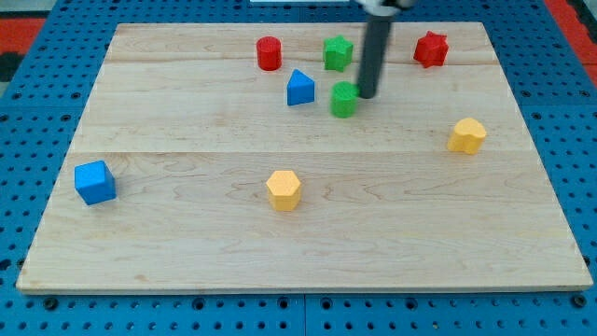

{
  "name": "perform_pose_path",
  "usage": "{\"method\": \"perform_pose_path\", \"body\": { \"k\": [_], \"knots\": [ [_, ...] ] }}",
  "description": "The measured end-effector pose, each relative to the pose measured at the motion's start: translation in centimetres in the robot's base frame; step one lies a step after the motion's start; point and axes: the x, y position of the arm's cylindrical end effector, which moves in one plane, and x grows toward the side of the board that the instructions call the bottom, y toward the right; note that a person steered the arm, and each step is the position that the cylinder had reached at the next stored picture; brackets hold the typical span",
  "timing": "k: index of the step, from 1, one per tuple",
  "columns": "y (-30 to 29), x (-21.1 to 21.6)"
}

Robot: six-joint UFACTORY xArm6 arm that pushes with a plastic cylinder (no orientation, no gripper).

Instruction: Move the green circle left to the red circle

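Observation:
The green circle (344,98) is a small green cylinder near the top middle of the wooden board (187,233). The red circle (269,53) is a red cylinder up and to the left of it, near the board's top edge. My tip (367,95) is at the lower end of the dark rod and rests against the green circle's right side. A blue block with a pointed top (299,88) lies between the green circle and the red circle, just left of the green circle.
A green star-like block (338,52) sits above the green circle. A red star block (431,49) is at the top right. A yellow block (467,136) is at the right, another yellow block (284,190) at lower middle, a blue cube (95,182) at the left.

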Motion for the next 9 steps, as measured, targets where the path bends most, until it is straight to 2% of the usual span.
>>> {"method": "perform_pose_path", "body": {
  "k": [1,2,3,4,5,7,9],
  "knots": [
    [-2.8,3.3],
    [-3.0,6.5],
    [-9.1,6.3],
    [-11.2,1.5],
    [-10.8,2.6],
    [-9.1,-3.5],
    [-14.6,-3.3]
  ]
}}
